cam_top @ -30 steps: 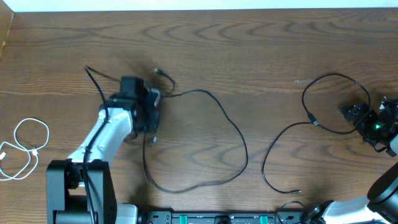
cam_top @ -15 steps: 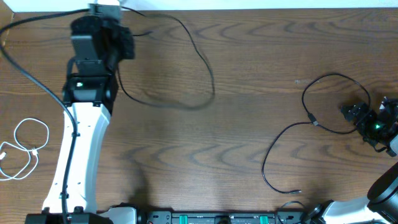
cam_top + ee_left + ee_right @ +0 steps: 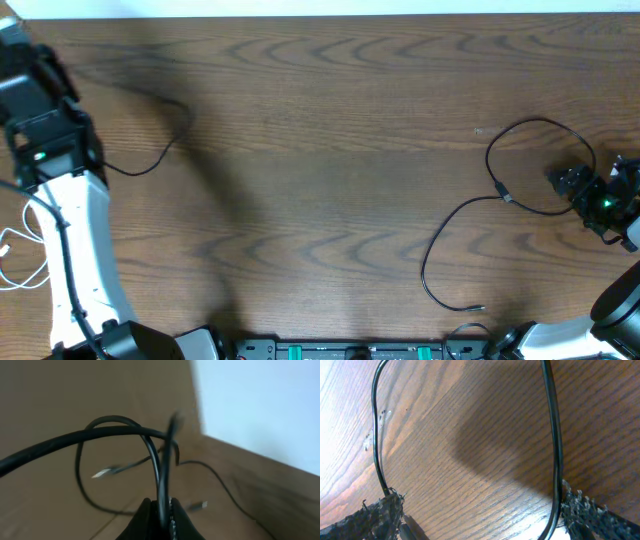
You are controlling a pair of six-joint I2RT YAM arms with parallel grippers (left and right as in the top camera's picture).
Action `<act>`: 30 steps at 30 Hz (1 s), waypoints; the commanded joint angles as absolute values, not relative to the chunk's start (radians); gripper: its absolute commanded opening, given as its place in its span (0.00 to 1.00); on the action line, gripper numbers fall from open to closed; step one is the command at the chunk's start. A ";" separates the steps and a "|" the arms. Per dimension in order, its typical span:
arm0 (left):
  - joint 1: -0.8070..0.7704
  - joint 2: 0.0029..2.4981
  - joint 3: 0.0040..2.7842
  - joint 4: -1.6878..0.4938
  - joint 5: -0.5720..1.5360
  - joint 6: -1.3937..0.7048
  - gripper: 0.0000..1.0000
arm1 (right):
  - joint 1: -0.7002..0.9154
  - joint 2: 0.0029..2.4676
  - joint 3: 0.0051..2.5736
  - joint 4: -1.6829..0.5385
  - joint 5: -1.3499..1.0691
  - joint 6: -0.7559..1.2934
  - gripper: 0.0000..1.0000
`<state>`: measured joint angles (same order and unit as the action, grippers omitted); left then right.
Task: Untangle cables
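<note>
left gripper (image 3: 162,512) swung to far-left corner, clamped on black cable (image 3: 163,475) to drag it clear; right gripper (image 3: 480,515) sat wide open over second cable (image 3: 540,121).

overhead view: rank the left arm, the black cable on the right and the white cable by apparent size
1. left arm
2. black cable on the right
3. white cable, partly hidden by the arm, so this goes by what shows

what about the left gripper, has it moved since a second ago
Yes, overhead the left gripper has swung left and away into the wooden table's far left corner, dragging a thin black cable.
</note>
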<state>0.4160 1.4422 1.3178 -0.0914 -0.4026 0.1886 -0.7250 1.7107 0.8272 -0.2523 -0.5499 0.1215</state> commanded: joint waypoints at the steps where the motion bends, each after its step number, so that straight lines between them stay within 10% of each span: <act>1: 0.467 1.447 1.328 -0.073 -0.436 0.205 0.08 | -0.718 1.723 0.817 -0.254 -0.553 0.118 0.99; 30: 0.717 1.532 1.328 0.360 -0.630 0.208 0.07 | -0.715 1.723 0.817 -0.253 -0.553 0.146 0.99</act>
<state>0.7143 1.5322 1.3148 0.3824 -0.6312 0.2146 -0.7250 1.7107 0.8272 -0.2516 -0.5499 0.1291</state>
